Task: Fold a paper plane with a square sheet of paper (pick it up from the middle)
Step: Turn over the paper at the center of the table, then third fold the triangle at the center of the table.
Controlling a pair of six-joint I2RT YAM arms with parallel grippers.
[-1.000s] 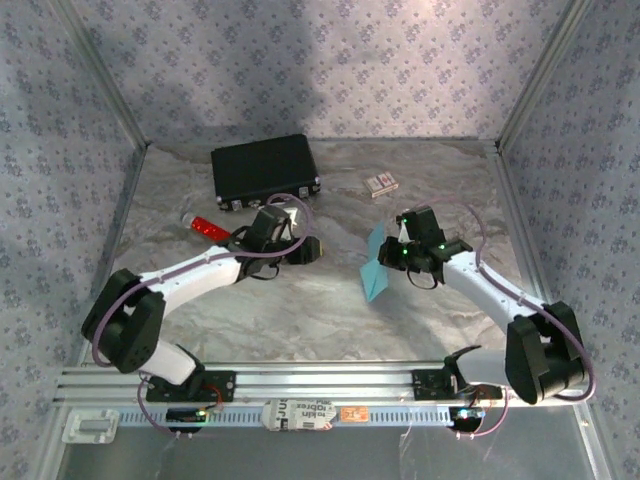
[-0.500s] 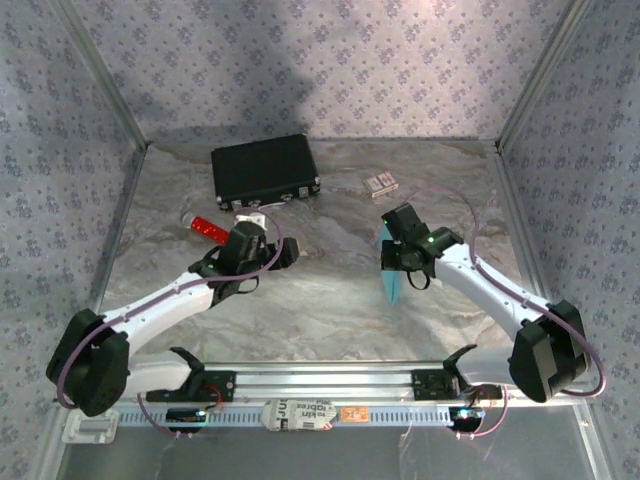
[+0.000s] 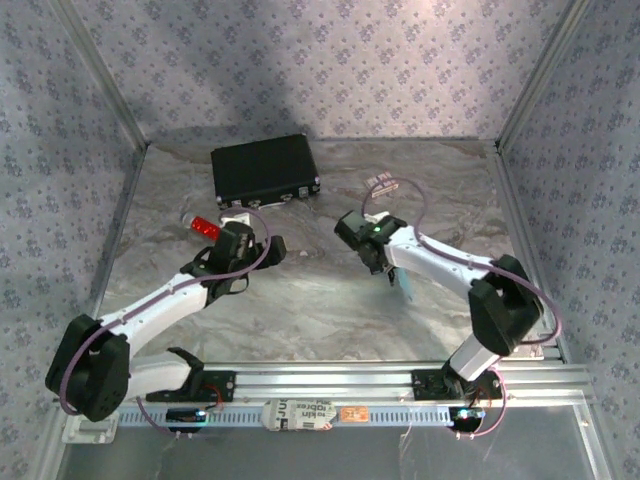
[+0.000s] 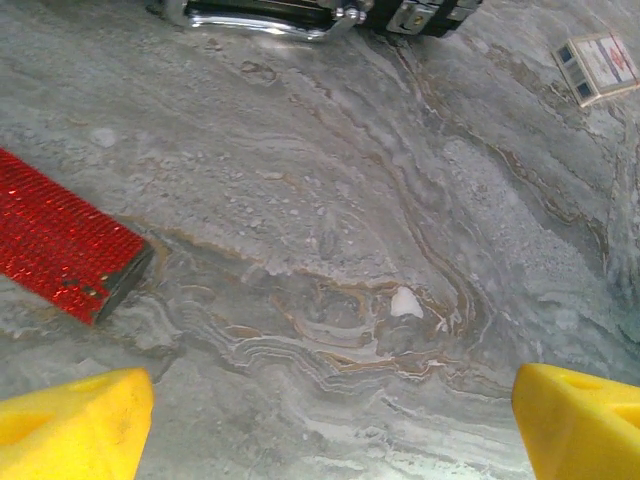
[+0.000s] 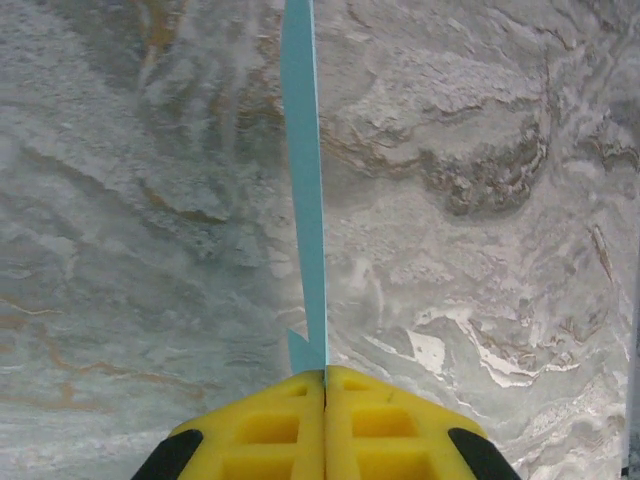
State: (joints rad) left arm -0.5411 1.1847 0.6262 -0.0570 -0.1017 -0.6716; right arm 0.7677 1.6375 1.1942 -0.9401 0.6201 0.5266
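The paper plane [image 5: 303, 150] is the square sheet of paper folded into a slim light blue strip, seen edge-on. It runs straight out from my right gripper [image 5: 325, 372], whose yellow fingers are shut on its near end, above the marbled table. From above, the right gripper [image 3: 393, 272] is near the table's middle, and the blue paper [image 3: 407, 288] pokes out beneath the forearm. My left gripper [image 4: 330, 430] hangs open over bare table, its yellow fingertips far apart with nothing between them. In the top view the left gripper [image 3: 243, 228] is beside the red tube.
A red glittery tube [image 3: 205, 227] lies left of the left gripper, also visible as the red tube [image 4: 60, 250]. A black case [image 3: 265, 168] stands at the back, and a small patterned card box [image 3: 378, 182] lies behind the right gripper. A tiny white scrap [image 4: 405, 302] lies on the table.
The right gripper has turned with the blue paper almost on the spot. The left arm has drawn back to the left and its jaws have spread wider.
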